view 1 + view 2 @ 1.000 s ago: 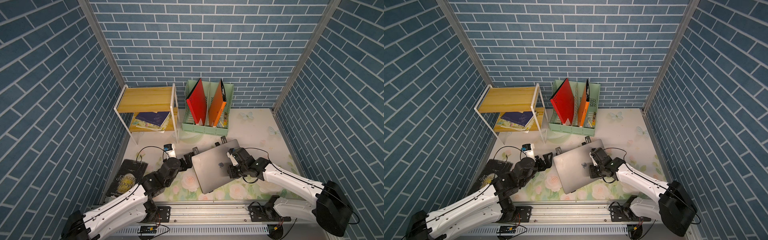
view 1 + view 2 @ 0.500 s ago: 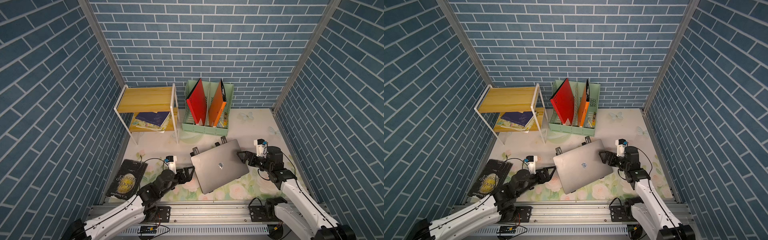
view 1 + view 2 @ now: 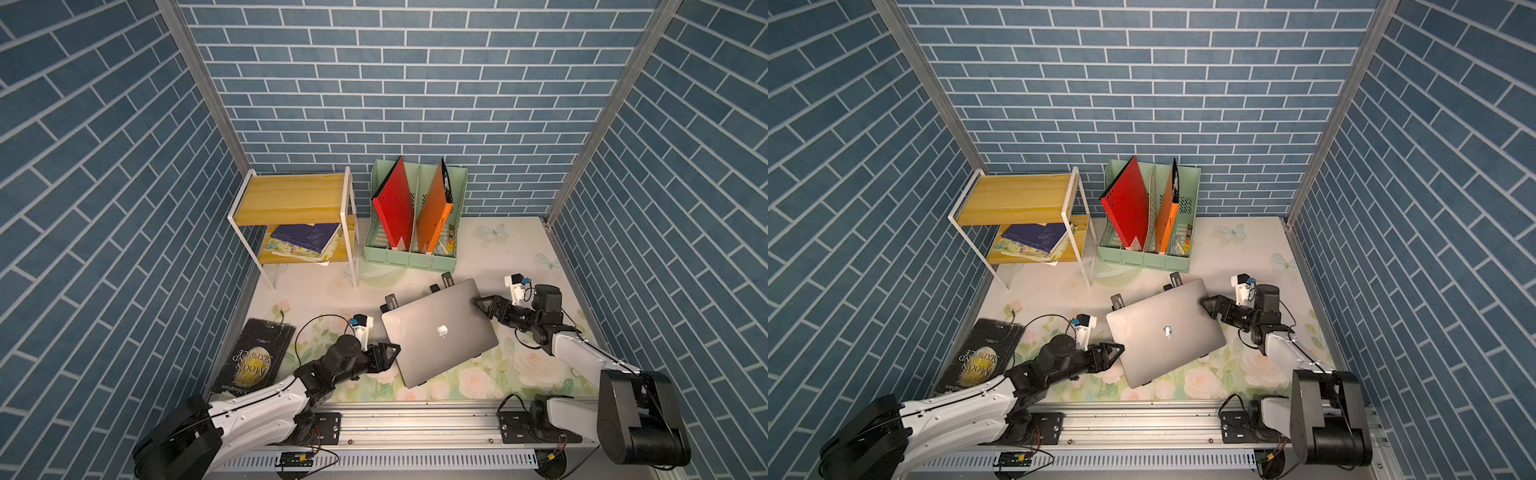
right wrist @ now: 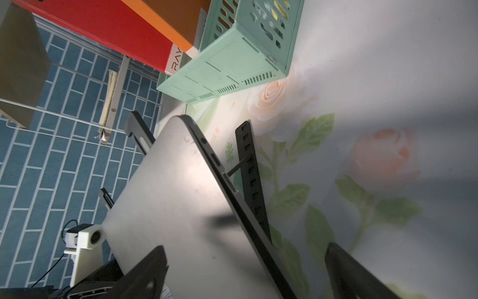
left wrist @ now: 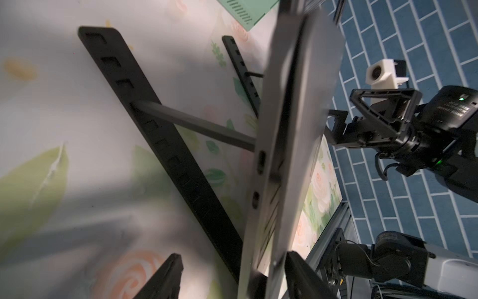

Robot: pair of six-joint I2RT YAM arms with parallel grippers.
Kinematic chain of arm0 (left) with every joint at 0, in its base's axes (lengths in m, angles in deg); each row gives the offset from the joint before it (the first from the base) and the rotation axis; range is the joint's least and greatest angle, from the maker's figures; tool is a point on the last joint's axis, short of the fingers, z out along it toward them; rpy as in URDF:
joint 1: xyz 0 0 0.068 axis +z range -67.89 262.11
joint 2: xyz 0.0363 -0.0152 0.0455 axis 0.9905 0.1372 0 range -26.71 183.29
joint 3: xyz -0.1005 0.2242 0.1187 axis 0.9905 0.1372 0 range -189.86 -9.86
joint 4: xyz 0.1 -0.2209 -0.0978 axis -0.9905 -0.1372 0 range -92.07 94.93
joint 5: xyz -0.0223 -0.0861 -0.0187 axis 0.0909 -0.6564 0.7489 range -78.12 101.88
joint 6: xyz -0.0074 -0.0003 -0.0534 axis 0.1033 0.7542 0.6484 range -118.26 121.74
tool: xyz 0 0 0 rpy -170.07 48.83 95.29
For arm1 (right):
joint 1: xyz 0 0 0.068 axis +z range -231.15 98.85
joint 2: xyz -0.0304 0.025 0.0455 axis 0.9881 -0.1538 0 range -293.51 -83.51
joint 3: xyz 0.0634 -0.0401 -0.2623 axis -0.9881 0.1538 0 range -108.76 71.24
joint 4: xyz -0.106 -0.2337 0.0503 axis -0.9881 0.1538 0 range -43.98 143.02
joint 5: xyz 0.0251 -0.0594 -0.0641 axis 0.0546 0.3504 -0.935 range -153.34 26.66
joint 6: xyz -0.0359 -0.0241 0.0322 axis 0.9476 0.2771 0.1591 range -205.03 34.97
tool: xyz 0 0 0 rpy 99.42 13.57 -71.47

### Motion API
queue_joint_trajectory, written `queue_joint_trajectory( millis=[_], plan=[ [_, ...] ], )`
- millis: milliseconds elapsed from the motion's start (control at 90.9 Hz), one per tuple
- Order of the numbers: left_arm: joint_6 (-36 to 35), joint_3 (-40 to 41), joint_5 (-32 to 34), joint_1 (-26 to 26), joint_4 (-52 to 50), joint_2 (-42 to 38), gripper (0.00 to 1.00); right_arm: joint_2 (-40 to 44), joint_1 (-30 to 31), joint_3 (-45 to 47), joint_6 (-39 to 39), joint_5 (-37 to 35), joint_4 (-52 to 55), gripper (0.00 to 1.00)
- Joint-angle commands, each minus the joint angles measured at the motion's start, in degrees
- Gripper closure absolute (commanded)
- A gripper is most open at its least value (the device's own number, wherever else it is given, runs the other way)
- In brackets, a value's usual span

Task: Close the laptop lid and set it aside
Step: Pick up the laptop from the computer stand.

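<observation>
The grey laptop [image 3: 453, 353] rests tilted on a black folding stand [image 3: 390, 301] at mid-table. Its lid [image 3: 1142, 328] is down on the base, pale logo up. My left gripper [image 3: 395, 351] is at the laptop's left edge. In the left wrist view the left gripper [image 5: 232, 256] is open with that edge [image 5: 269, 196] between its jaws, one finger [image 5: 297, 274] against the lid side. My right gripper [image 3: 480, 303] is at the right edge, open. In the right wrist view the right gripper [image 4: 245, 246] straddles the laptop [image 4: 176, 207] without touching.
A dark moon-cover book [image 3: 253, 357] lies at the front left. At the back stand a white-framed wooden shelf [image 3: 291, 199] with notebooks and a green file organizer [image 3: 411, 259] holding red and orange folders. The stand's bars [image 5: 165, 134] run under the laptop. A metal rail [image 3: 415, 419] edges the front.
The right gripper came off the lid's top, opened, swung out right and returned to the right edge. The left gripper advanced onto the left edge and its jaws narrowed.
</observation>
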Motion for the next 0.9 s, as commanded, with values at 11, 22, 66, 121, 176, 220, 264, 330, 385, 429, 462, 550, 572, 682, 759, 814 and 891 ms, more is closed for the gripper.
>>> queue_joint_trajectory(
  millis=[11,22,66,121,176,220,264,330,385,429,462,550,572,682,759,814,891],
  plan=[
    [-2.1,-1.9,-3.5,0.2,4.1,3.4,0.36,-2.5,0.2,1.2,1.4,3.4,-2.7,0.11],
    [-2.1,-2.0,-3.7,0.2,4.4,3.7,0.37,-2.6,0.2,1.2,1.4,3.5,-2.8,0.12],
    [-2.1,-2.3,-4.3,0.2,5.6,4.7,0.38,-3.2,0.3,1.4,1.3,3.5,-2.8,0.14],
    [-2.2,-2.8,-5.1,0.2,6.4,6.0,0.39,-3.8,0.5,1.4,1.3,3.7,-2.8,0.18],
    [-2.2,-3.4,-6.0,0.2,6.1,6.8,0.43,-4.4,0.8,1.5,1.2,4.0,-2.8,0.21],
    [-2.3,-3.8,-6.6,0.2,5.5,7.2,0.45,-4.7,1.1,1.6,1.1,4.2,-2.8,0.24],
    [-2.3,-4.2,-7.2,0.2,4.8,7.3,0.47,-4.9,1.6,1.6,1.0,4.5,-2.9,0.26],
    [-2.2,-4.6,-7.5,0.2,3.2,6.7,0.48,-5.0,2.4,1.6,0.8,4.7,-2.8,0.29],
    [-2.2,-5.0,-7.3,0.2,1.5,5.7,0.50,-5.1,3.3,1.7,0.8,5.2,-2.7,0.33],
    [-2.5,-5.4,-6.9,0.2,0.0,4.4,0.52,-5.1,4.0,1.5,0.8,5.2,-2.3,0.35],
    [-2.4,-5.7,-6.5,0.2,-0.9,3.4,0.53,-5.1,4.5,1.5,0.7,5.3,-1.9,0.37],
    [-2.5,-6.7,-6.0,0.2,-2.8,1.0,0.57,-4.7,5.5,1.5,0.8,5.3,-1.1,0.39],
    [-2.6,-7.0,-5.8,0.2,-3.3,0.6,0.58,-4.5,5.7,1.5,0.8,5.2,-1.0,0.39],
    [-3.2,-9.1,-5.8,0.2,-6.5,-0.9,0.58,-4.1,6.1,1.4,0.8,5.0,-0.3,0.39],
    [-3.8,-10.8,-6.6,0.2,-7.8,-1.0,0.58,-4.5,6.2,1.2,0.8,5.0,0.1,0.40],
    [-4.1,-12.0,-7.6,0.2,-7.7,-0.9,0.58,-4.7,6.3,1.1,0.8,5.1,0.2,0.40],
    [-4.2,-13.6,-9.4,0.2,-6.2,-0.6,0.59,-5.0,6.5,0.9,1.0,5.2,0.3,0.40]
  ],
)
